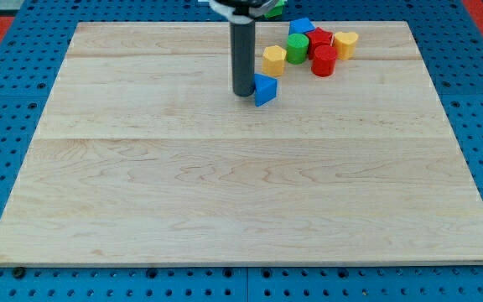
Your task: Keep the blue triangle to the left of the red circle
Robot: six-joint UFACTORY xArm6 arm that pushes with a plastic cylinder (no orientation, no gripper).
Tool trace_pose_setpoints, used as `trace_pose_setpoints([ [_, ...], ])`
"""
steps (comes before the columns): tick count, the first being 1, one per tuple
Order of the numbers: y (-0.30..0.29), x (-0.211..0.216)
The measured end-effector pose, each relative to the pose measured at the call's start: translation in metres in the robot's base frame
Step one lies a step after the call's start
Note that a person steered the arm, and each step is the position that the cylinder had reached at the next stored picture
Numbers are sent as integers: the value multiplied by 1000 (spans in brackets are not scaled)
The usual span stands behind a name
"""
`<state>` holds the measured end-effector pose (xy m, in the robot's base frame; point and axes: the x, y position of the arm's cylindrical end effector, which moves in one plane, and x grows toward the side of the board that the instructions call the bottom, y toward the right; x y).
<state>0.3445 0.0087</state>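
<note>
Blue triangle (264,89) touches my tip (243,92) on its left, left of the red circle (324,61); no hand shows.

The arm terminates in a straight dark rod (243,50), which enters from the view's top edge a little left of centre and stands upright, with a white fitting visible where it meets the frame edge. My tip (243,92) rests at the surface of the table (225,193) in the upper part of the view, on the immediate left of the blue triangle (265,89) and touching it or very nearly so. The rest of the arm above the fitting lies out of frame and cannot be assessed.
</note>
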Motion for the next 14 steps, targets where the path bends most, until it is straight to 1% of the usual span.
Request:
trace_pose_setpoints([
  [1, 26, -13],
  [2, 46, -13],
  [4, 61, -25],
  [5, 49, 6],
  [6, 36, 47],
  [7, 60, 64],
  [8, 116, 35],
  [9, 116, 8],
  [10, 127, 54],
  [11, 76, 55],
  [12, 71, 28],
  [13, 82, 6],
  [14, 82, -8],
])
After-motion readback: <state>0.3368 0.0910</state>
